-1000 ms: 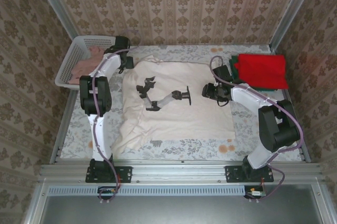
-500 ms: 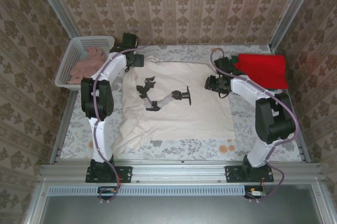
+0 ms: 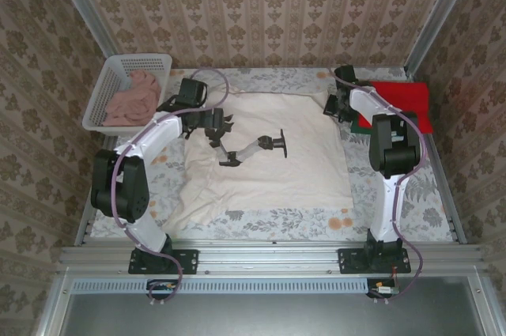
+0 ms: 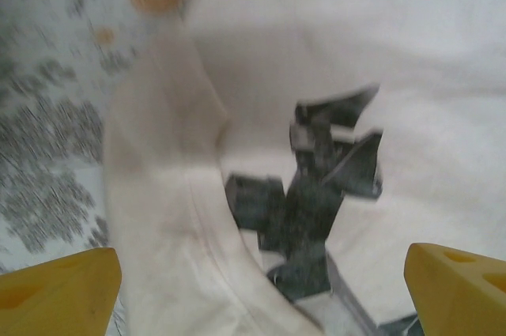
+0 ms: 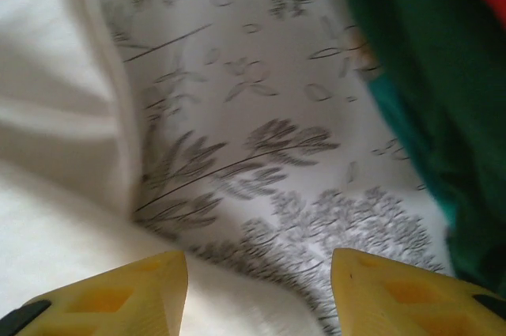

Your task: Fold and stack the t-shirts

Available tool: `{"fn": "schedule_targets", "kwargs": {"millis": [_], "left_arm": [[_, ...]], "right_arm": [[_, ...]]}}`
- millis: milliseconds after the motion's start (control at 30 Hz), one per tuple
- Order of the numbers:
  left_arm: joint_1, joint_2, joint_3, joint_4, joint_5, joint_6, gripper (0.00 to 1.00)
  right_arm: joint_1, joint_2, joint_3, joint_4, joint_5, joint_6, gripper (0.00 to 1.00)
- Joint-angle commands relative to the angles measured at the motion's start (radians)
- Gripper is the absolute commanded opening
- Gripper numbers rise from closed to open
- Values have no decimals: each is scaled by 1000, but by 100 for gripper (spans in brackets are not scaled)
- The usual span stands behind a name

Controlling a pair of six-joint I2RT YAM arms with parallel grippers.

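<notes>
Top external: cream t-shirt (image 3: 269,178) spread flat, long axis left-right.
Left hand (image 3: 215,121) wide at its upper-left edge; right hand (image 3: 334,105) half-spread, empty.

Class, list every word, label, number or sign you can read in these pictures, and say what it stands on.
No readable text anywhere.
The dark print on the cream-white t-shirt is a picture, not letters.
The tablecloth and the wallpaper carry only patterns.

Cream t-shirt (image 3: 269,182) flat, central (red (image 3: 405,103) atop green (image 5: 427,99))
</notes>
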Motion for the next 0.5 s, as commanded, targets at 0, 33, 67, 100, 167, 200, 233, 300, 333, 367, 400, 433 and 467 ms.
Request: {"fn": "schedule_targets", "kwargs": {"millis": [0,33,67,100,167,200,233,300,333,367,400,433,467], "left_arm": [[3,-24,-35,24,14,-45,94],[5,-24,-47,22,12,-52,94],[9,-26,-60,26,11,-55,94],[12,-27,-72,32,7,-59,94],[31,-26,-91,43,17,-78,95],[42,-21,-95,43,29,-86,95],[51,-14,-92,40,38,-95,95],[62,-6,-87,33,36,-100,95],[63,-3,-87,30,33,-100,95],[62,-2,-87,31,31,-100,95],[63,1,-90,34,30,-99,95],[64,9,-88,36,27,-98,95],[65,20,-81,31,16,-102,95]], "right_arm": [[-28,35,46,-91,24,-5,53],[-37,35,46,-92,30,-7,53],[-45,36,47,-99,32,-12,54],[-51,35,52,-109,26,-15,55],[-66,30,43,-109,16,-18,56],[-70,29,43,-109,19,-21,56],[-76,28,45,-111,22,-25,56],[-86,22,46,-114,21,-24,56],[-88,14,44,-110,-5,-29,56],[-85,5,41,-101,-29,-34,56],[-78,-6,34,-92,-47,-36,56],[-68,-20,31,-90,-69,-40,56],[-57,-33,27,-88,-87,-44,56]]}}
